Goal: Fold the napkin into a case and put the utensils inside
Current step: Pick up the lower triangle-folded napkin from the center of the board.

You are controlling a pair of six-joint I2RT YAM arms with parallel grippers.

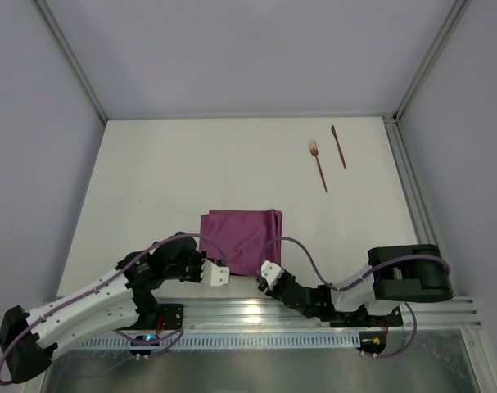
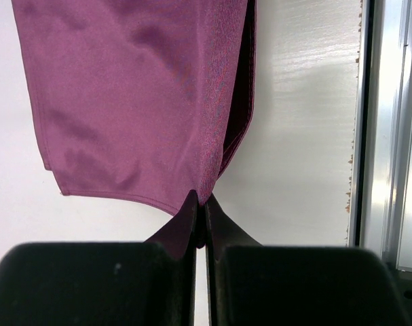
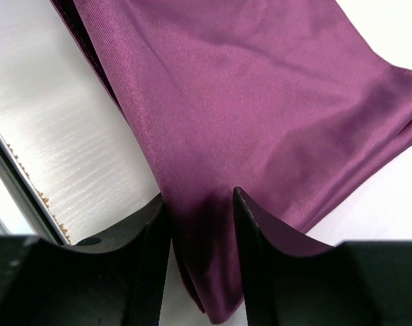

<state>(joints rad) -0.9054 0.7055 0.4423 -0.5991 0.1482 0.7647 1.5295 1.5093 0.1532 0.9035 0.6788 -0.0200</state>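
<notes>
The magenta napkin lies folded into an oblong near the table's front edge. My left gripper is shut on its near left corner; in the left wrist view the jaws pinch a point of the cloth. My right gripper is open at the near right corner; in the right wrist view its fingers straddle the folded cloth without closing on it. The copper fork and knife lie side by side at the far right, away from both grippers.
A metal rail runs along the near edge below the napkin and shows in the left wrist view and the right wrist view. Another rail borders the right side. Grey walls enclose the table.
</notes>
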